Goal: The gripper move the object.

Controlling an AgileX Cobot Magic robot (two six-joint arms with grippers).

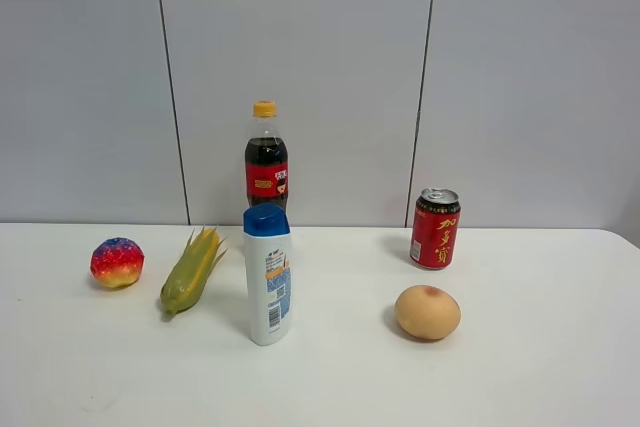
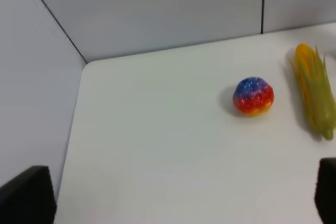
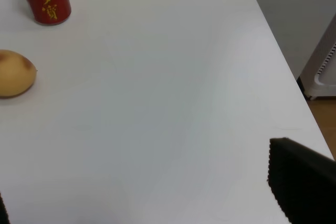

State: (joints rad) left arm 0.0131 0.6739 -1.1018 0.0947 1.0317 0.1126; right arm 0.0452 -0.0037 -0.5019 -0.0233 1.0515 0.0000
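Mottled and round, the object (image 2: pixel 253 96) could roll toward the corn (image 2: pixel 315 90) if my wide-open left gripper (image 2: pixel 173 195) nudges it.

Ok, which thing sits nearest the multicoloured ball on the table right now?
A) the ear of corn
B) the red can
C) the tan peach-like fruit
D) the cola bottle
A. In the exterior high view the ball lies at the far left with the ear of corn right beside it, apart from it; the left wrist view shows the same pair.
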